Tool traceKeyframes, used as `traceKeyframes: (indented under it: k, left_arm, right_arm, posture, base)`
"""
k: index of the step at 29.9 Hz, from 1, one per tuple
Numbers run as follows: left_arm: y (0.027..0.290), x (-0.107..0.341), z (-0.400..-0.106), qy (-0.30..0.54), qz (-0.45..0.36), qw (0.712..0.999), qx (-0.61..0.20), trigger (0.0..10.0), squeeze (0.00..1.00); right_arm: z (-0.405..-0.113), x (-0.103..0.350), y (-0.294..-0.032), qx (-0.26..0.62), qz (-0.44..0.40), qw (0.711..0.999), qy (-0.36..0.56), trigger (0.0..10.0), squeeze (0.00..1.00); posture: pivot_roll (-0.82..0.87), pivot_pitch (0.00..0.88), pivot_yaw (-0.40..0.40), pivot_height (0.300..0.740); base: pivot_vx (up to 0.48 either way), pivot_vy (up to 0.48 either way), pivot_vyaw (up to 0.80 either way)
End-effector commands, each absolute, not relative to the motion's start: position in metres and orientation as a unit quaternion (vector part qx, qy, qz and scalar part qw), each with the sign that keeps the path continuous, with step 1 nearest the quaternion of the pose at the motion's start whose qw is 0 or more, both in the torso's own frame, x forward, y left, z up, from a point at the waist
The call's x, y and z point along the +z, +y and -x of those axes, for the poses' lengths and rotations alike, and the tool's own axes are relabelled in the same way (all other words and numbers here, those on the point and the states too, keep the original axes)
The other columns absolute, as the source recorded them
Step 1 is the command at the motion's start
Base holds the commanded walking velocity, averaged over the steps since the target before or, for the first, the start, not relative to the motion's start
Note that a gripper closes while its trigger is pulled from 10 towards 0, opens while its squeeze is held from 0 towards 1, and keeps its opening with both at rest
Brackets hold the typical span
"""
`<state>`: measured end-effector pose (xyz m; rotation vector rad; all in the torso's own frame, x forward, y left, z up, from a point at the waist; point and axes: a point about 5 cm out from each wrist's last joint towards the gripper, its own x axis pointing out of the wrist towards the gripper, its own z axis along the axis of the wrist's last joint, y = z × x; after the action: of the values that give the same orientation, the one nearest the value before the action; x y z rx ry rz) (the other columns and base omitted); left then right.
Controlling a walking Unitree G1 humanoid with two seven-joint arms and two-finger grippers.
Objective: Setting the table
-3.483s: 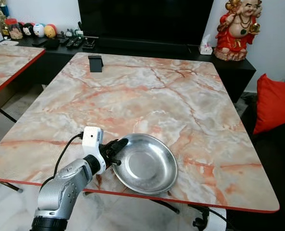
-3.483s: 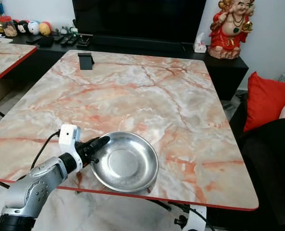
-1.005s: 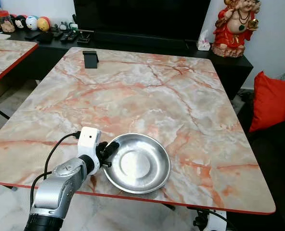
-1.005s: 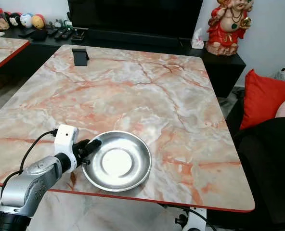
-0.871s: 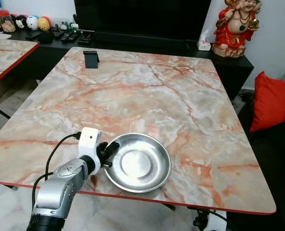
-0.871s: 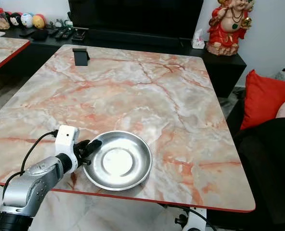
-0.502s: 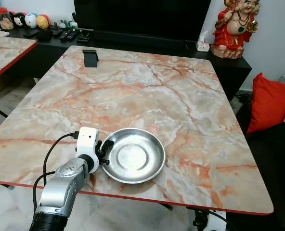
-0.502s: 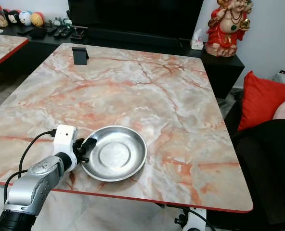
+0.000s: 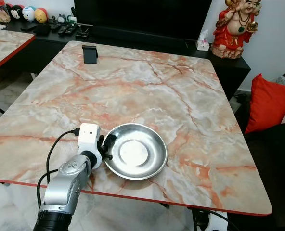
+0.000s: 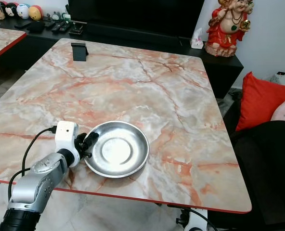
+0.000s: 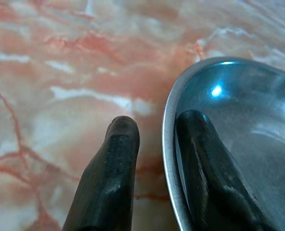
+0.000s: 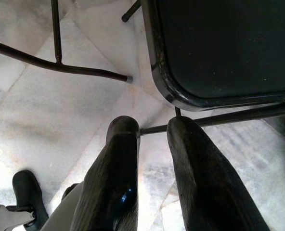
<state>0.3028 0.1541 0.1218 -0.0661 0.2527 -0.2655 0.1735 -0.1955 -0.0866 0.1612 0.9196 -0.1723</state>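
Note:
A round steel plate (image 9: 135,151) lies flat on the marble table (image 9: 147,91), close to the near red edge. My left gripper (image 9: 106,147) is at the plate's left rim. In the left wrist view the gripper (image 11: 157,127) straddles that rim: one finger rests inside the plate (image 11: 239,125), the other stands outside over the marble with a small gap to the rim. The fingers look open. My right gripper (image 12: 149,127) hangs below table height over the tiled floor, its fingers slightly apart with nothing between them.
A small black stand (image 9: 89,54) sits at the table's far left corner. A second marble table (image 9: 7,45) stands to the left. Behind are a dark TV console and a red statue (image 9: 231,26). A red cushion (image 9: 270,103) lies on the dark sofa at right.
The plate, held tilted and raised over the table edge 3.5 s ago, now lies flat on the marble a little farther in. The left arm stays at its rim; the camera has shifted slightly.

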Motion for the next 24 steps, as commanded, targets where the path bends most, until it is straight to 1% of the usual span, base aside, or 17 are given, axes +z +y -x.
traceKeyframes:
  k: [1,5,7,14,18,24]
  left_arm:
    - [0.147,0.136,-0.304,0.095,0.040,0.983,-0.155,10.0,0.00]
    - [0.151,0.134,-0.303,0.108,0.030,0.980,-0.166,10.0,0.00]
    - [0.153,0.134,-0.303,0.110,0.028,0.979,-0.169,10.0,0.00]
    - [0.159,0.142,-0.306,0.110,0.015,0.978,-0.179,10.0,0.00]
    - [0.162,0.142,-0.306,0.112,0.009,0.977,-0.183,10.0,0.00]
    - [0.158,0.147,-0.306,0.105,0.018,0.975,-0.194,10.0,0.00]
  right_arm:
    - [-0.175,-0.086,-0.198,-0.090,-0.080,0.889,0.442,10.0,0.00]
    - [-0.176,-0.086,-0.193,-0.086,-0.089,0.888,0.444,10.0,0.00]
    - [-0.176,-0.087,-0.191,-0.085,-0.091,0.887,0.444,10.0,0.00]
    - [-0.176,-0.088,-0.181,-0.074,-0.084,0.881,0.460,10.0,0.00]
    - [-0.175,-0.089,-0.177,-0.077,-0.089,0.878,0.465,10.0,0.00]
    - [-0.174,-0.090,-0.176,-0.089,-0.097,0.875,0.466,10.0,0.00]
  posture:
    - [0.11,0.025,-0.137,0.727]
    - [0.11,0.016,-0.101,0.727]
    - [0.11,0.016,-0.097,0.727]
    - [0.14,0.022,-0.044,0.727]
    - [0.14,0.022,-0.032,0.727]
    - [0.14,0.021,-0.024,0.727]
  base:
    - [0.000,0.000,0.00]
    - [0.000,0.000,0.00]
    - [0.000,0.000,0.00]
    - [0.000,0.000,0.00]
    - [0.000,0.000,0.00]
    - [0.000,0.000,0.00]
